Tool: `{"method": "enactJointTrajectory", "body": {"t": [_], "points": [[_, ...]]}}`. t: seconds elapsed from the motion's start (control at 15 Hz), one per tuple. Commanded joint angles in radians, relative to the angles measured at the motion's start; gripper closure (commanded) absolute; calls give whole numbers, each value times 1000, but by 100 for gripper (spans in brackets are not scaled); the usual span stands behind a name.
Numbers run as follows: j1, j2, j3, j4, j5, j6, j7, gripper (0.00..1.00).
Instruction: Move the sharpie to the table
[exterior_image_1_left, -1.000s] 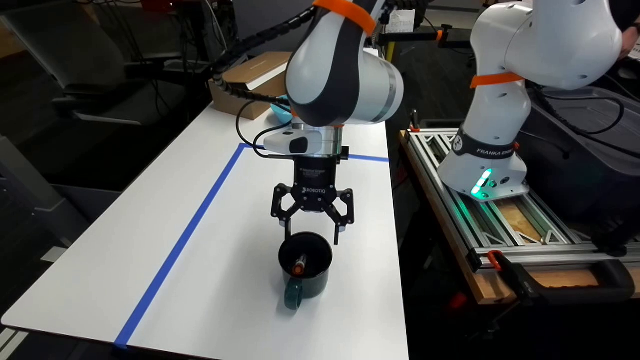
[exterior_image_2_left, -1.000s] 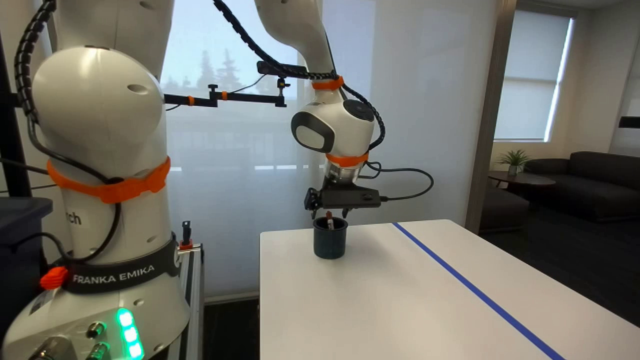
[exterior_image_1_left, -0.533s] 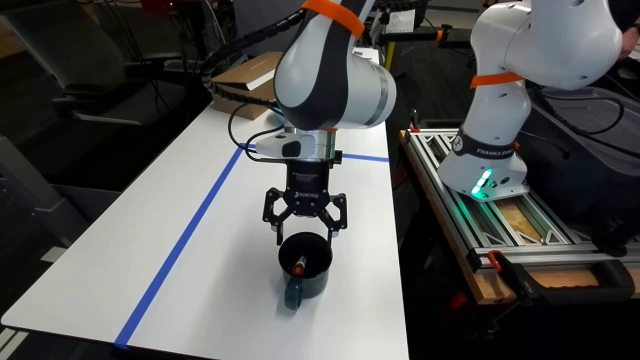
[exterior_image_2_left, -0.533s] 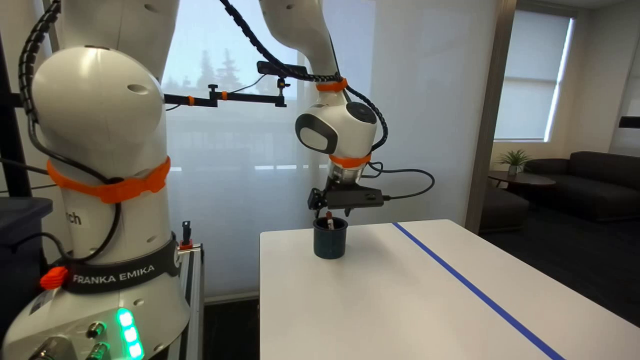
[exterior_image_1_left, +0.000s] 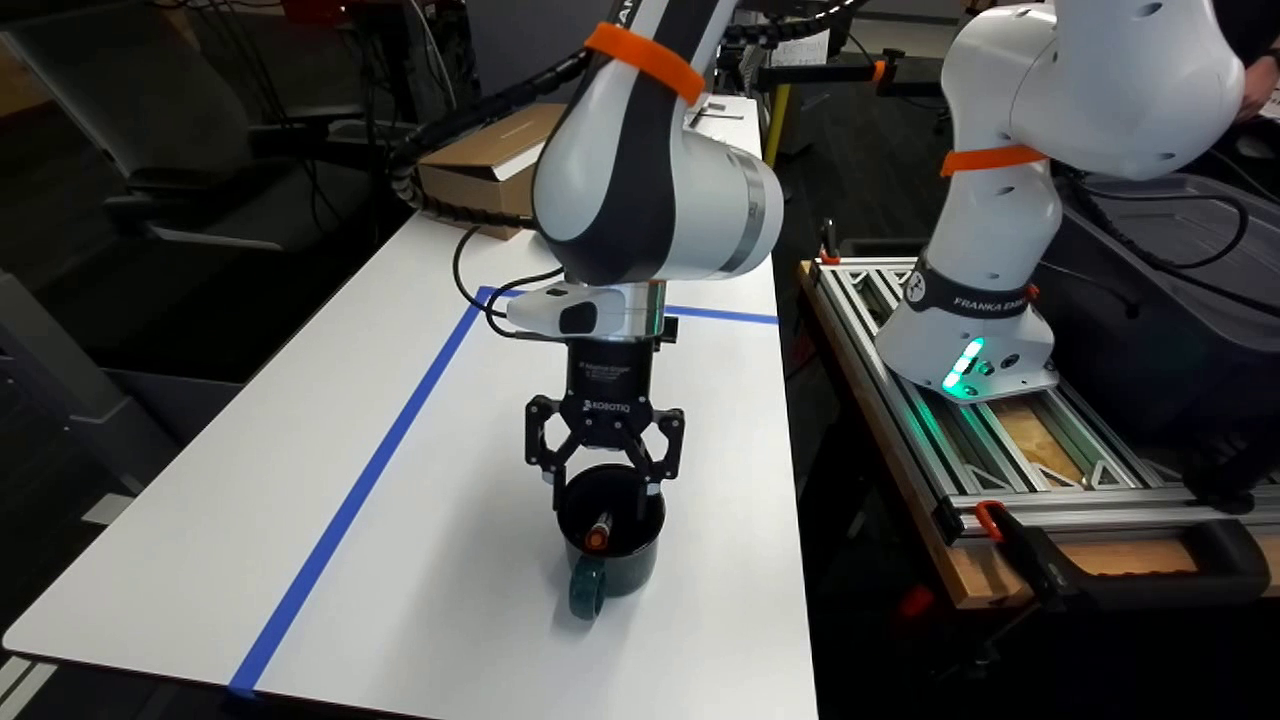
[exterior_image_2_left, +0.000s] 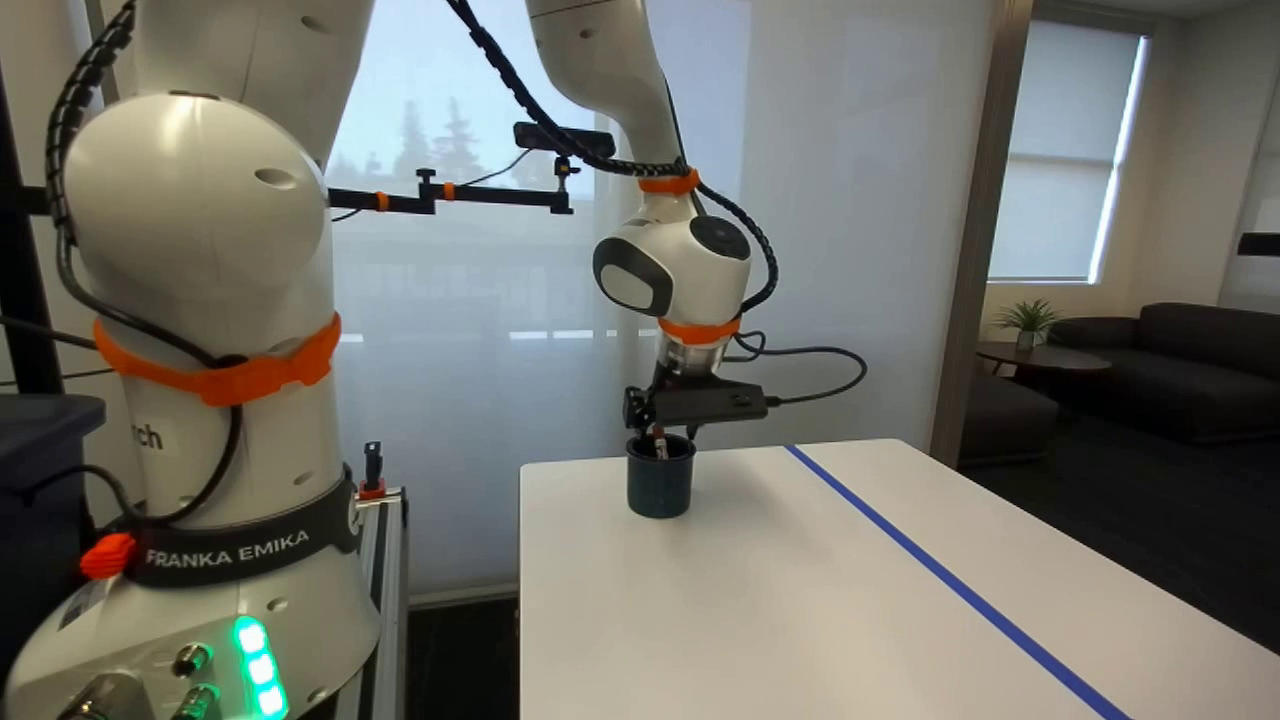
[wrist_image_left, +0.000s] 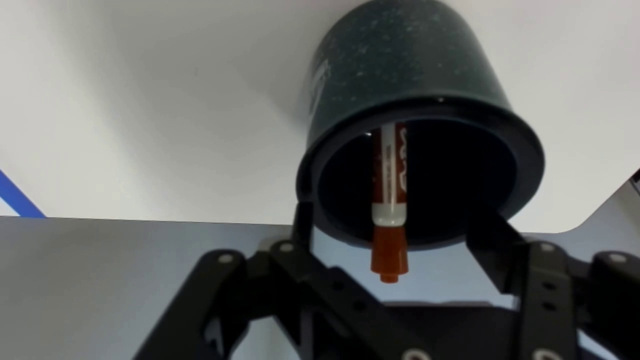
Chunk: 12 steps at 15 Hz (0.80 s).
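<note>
Sharpie (wrist_image_left: 389, 202) in the dark green cup (wrist_image_left: 415, 65), tilted, its orange-red cap (wrist_image_left: 389, 250) up, lower end lost in the dark of the opening. White lettering on the barrel faces the wrist view. Fingers (wrist_image_left: 494, 246) wide apart: in the wrist view one stands to either side of the sharpie, which sits roughly midway, a visible gap on both flanks, neither finger touching it. Cap clears the cup's rim and reaches past the fingertips toward the bottom of that view.

In an exterior view both fingers overlap the back part of the cup's opening, while the cap shows lower, on the side of the handle (exterior_image_1_left: 587, 590). Contact between fingers and rim: cannot tell. In an exterior view the cap pokes up just under the dark housing (exterior_image_2_left: 708, 402) above the fingers; one fingertip shows to each side of it, close to rim height.

Cup upright on the white tabletop (exterior_image_2_left: 780, 600), well apart from the long strip of blue tape (exterior_image_1_left: 370, 480). Cardboard box (exterior_image_1_left: 470, 195) at the tabletop's far end, partly behind the arm (exterior_image_1_left: 590, 190). Arm base (exterior_image_1_left: 965, 330) beside the tabletop, on a metal-framed bench (exterior_image_1_left: 1040, 435), green lights (exterior_image_1_left: 963, 365) lit
</note>
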Motion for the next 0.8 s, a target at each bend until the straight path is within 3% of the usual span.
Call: {"method": "enactJointTrajectory", "body": {"t": [0.0,0.07,0.13,0.33,0.4,0.47,0.6,0.67,0.73], "points": [[3,19,15,23,63,33,-59,50],[4,19,17,25,71,35,-65,45],[5,17,17,27,75,39,-69,48],[8,16,22,28,87,44,-79,25],[8,16,25,26,89,45,-80,27],[9,17,28,25,92,46,-85,21],[10,17,35,20,97,45,-85,20],[10,19,39,19,102,45,-86,27],[10,18,42,17,102,46,-85,29]]}}
